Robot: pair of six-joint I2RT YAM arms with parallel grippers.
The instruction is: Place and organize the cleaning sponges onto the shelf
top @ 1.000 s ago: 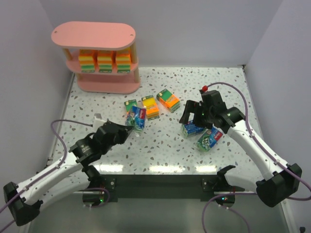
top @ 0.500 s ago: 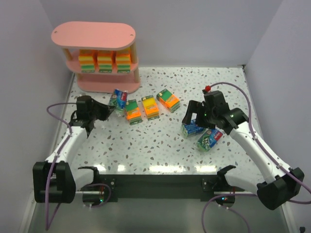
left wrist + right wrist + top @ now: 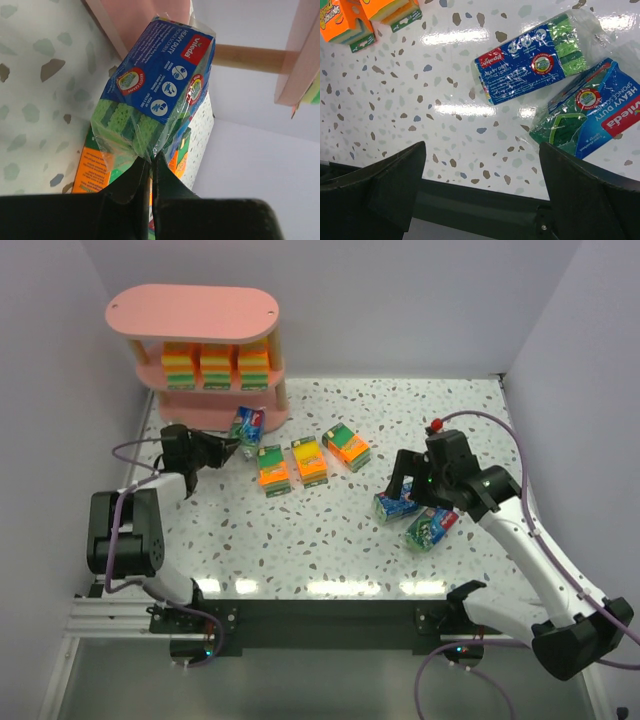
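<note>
Speckled table [image 3: 330, 540]: left gripper [image 3: 150, 167] pinches blue sponge pack [image 3: 155, 95] beside shelf [image 3: 190, 310], far-left corner; right gripper [image 3: 482, 167] gaping over two packs [image 3: 530, 57].

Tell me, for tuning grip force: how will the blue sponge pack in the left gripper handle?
The blue sponge pack is probably light: the left gripper holds it by a pinch of wrapper. That glossy, crinkled film looks slippery, so the pack may swing or slide out. The sponge likely squashes rather than breaks.
</note>
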